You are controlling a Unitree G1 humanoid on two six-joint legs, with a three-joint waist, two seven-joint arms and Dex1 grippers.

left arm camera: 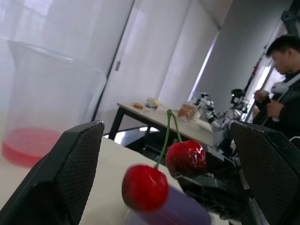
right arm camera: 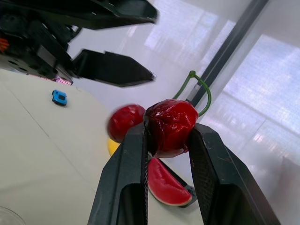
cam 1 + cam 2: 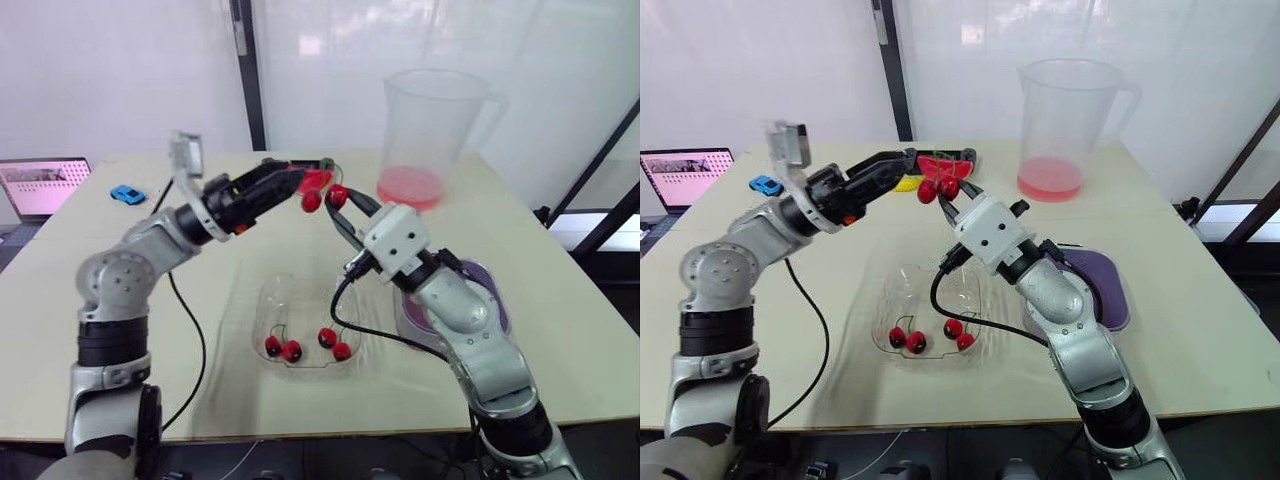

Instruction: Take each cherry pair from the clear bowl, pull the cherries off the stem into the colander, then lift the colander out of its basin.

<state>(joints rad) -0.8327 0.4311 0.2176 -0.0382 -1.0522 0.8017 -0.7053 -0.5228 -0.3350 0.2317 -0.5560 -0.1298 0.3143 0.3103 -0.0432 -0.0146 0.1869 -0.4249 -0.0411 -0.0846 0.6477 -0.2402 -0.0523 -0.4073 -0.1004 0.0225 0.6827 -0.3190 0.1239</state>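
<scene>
Cherries [image 3: 312, 200] are hanging at twelve o'clock above the clear bowl [image 3: 266, 300]. My right gripper [image 2: 168, 130] is clamping one and my left gripper [image 1: 166, 136] is gaping around the other, readying a handover. Colander [image 3: 1102, 290] is sitting at three o'clock.

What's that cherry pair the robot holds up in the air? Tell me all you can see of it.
The cherry pair is two glossy red cherries joined by a thin green stem that loops above them. It is held in the air over the table. The right gripper is shut on one cherry; the other hangs free beside it. The left gripper is open, its fingers on either side without touching.
</scene>
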